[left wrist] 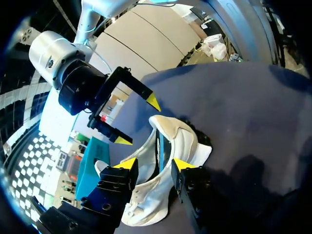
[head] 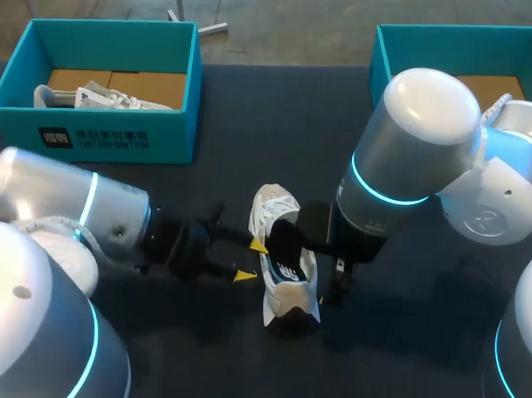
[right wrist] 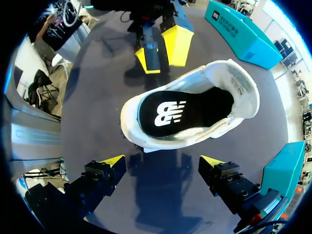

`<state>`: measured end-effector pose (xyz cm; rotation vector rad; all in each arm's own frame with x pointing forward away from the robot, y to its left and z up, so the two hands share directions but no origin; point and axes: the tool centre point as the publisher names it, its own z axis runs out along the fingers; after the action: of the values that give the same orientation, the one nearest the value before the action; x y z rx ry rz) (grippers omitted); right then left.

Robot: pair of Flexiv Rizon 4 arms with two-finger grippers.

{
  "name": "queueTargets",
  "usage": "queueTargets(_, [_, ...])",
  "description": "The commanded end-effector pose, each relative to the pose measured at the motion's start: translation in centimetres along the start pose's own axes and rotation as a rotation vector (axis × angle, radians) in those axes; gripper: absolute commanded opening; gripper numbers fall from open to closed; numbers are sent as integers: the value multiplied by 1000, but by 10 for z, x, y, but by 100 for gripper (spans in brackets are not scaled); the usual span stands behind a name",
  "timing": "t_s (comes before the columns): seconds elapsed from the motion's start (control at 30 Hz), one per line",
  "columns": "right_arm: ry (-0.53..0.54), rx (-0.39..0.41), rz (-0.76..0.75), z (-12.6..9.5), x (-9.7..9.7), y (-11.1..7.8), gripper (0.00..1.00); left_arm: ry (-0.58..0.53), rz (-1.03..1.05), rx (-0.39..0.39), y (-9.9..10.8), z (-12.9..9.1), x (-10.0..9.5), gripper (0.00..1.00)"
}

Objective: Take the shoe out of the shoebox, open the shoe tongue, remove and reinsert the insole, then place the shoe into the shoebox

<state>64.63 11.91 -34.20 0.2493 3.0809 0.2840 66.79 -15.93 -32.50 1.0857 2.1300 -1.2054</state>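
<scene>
one shoe (right wrist: 187, 112) lies ahead of the spread right pincer (right wrist: 162, 162); left pincer (left wrist: 155, 165), apart, beside it.

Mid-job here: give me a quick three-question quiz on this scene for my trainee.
1. True or false: the white shoe lies inside a box.
2. What is in the left shoebox? A) a second shoe B) a loose insole only C) a pair of scissors
3. Fill in: the left pincer and the right pincer both have their fingers ____.

Key: 1 false, it lies on the table between the two pincers; 2 A; 3 open.
</scene>
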Motion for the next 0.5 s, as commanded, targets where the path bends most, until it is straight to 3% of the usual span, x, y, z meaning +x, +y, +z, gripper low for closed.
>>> queueTargets(0.03, [-2, 0, 0, 3, 1, 1, 100, 60, -12, 6, -5, -13, -7, 45])
queueTargets(0.5, [-3, 0, 1, 2, 1, -1, 100, 176, -23, 35, 9, -12, -23, 46])
